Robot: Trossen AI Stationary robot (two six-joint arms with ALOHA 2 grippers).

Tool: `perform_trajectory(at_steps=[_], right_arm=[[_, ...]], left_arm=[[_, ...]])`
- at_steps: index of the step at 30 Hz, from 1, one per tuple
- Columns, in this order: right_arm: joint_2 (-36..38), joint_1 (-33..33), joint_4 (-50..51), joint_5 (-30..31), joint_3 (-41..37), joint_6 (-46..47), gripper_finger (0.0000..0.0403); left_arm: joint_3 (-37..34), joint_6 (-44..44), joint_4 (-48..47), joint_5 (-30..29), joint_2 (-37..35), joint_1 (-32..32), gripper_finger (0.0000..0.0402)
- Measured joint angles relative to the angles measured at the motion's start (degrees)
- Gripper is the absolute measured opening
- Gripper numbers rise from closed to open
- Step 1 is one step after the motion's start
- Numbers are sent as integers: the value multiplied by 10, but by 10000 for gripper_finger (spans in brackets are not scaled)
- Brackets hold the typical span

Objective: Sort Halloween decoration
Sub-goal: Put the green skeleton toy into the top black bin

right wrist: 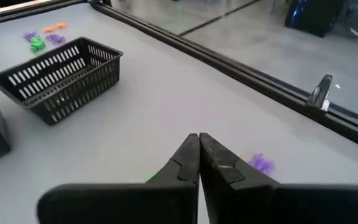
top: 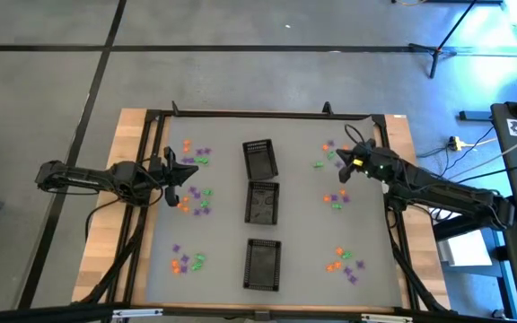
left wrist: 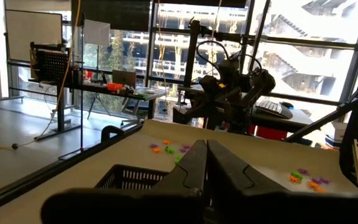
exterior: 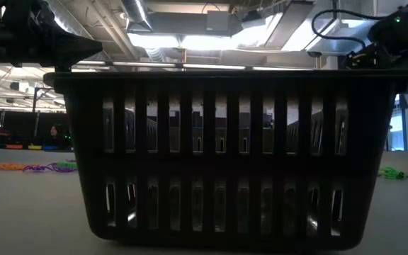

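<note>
L pincer (top: 193, 173): fingers pressed together, nothing between, raised over L side of table (top: 303, 269). Seen same in own wrist view (left wrist: 205, 149), tips meeting.
R pincer (top: 341, 158): fingers pressed together, nothing held, over R far part of table. Own wrist view (right wrist: 198, 142) agrees, tips touching.

Trays, black mesh, 3 off, in a row down table centre, between the two pincers:
- far tray (top: 259, 159): level w/ both pincers, roughly midway.
- mid tray (top: 262, 202): just nearer than far tray.
- near tray (top: 261, 264): well apart from both pincers; fills low view (exterior: 225, 152).

Trinkets, orange/green/purple, loose on table, 6 clusters:
- cluster A (top: 196, 152): just beyond L pincer, far side.
- cluster B (top: 195, 201): just near-side of L pincer.
- cluster C (top: 187, 261): well nearer than L pincer, by near tray.
- cluster D (top: 325, 154): just beside R pincer, tray side; one purple piece (right wrist: 263, 163) near the tips in R wrist view.
- cluster E (top: 337, 198): just near-side of R pincer.
- cluster F (top: 346, 261): well nearer than R pincer, by near tray.

None in either pincer. Tray contents: cannot tell.
</note>
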State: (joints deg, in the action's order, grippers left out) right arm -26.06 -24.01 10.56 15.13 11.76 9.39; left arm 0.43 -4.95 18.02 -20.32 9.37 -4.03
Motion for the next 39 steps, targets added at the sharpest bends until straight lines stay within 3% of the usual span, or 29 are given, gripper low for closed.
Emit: perform_trajectory(at_steps=[7, 13, 17, 26, 29, 34, 39], right_arm=[[-38, 0, 46, 36, 43, 36, 7], [-83, 0, 28, 98, 44, 36, 7], [-95, 0, 3, 97, 44, 22, 19], [-152, 0, -78, 7, 44, -7, 155], [-192, 0, -111, -20, 44, -29, 183], [-266, 0, -139, -35, 45, -72, 191], [-335, 0, -136, -70, 76, -67, 164]], left_arm=[[0, 0, 0, 0, 0, 0, 7], [0, 0, 0, 0, 0, 0, 7], [0, 0, 0, 0, 0, 0, 7], [0, 0, 0, 0, 0, 0, 7], [0, 0, 0, 0, 0, 0, 7], [0, 0, 0, 0, 0, 0, 7], [0, 0, 0, 0, 0, 0, 7]])
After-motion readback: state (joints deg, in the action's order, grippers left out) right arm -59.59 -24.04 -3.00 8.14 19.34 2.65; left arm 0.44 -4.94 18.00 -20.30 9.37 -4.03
